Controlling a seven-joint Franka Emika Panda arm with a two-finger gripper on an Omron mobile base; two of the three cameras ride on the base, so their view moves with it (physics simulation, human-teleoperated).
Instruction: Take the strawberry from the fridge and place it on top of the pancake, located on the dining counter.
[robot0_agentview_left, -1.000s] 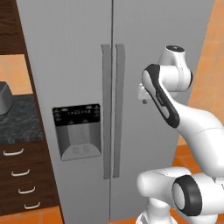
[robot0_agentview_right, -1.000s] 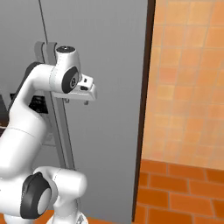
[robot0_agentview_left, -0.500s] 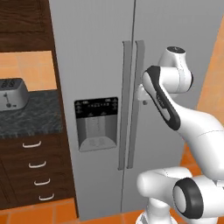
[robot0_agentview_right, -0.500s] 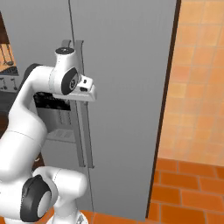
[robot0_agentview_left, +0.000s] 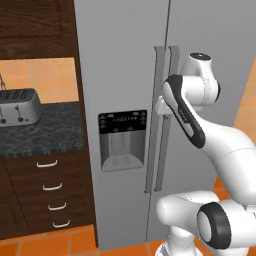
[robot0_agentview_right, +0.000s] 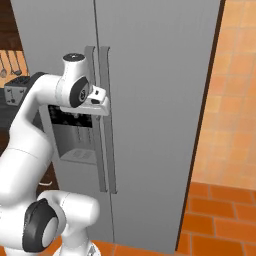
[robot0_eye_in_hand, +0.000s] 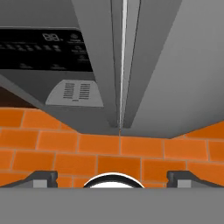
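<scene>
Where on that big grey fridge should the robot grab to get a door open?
Probably one of the two long vertical handles at the middle seam of the fridge, both doors being closed. Come straight from the front, open fingers either side of the bar; it stands proud of the door, leaving room behind.

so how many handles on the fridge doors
2, both long and vertical, side by side at the middle seam of the fridge: the left handle and the right handle. The arm covers part of them.
</scene>
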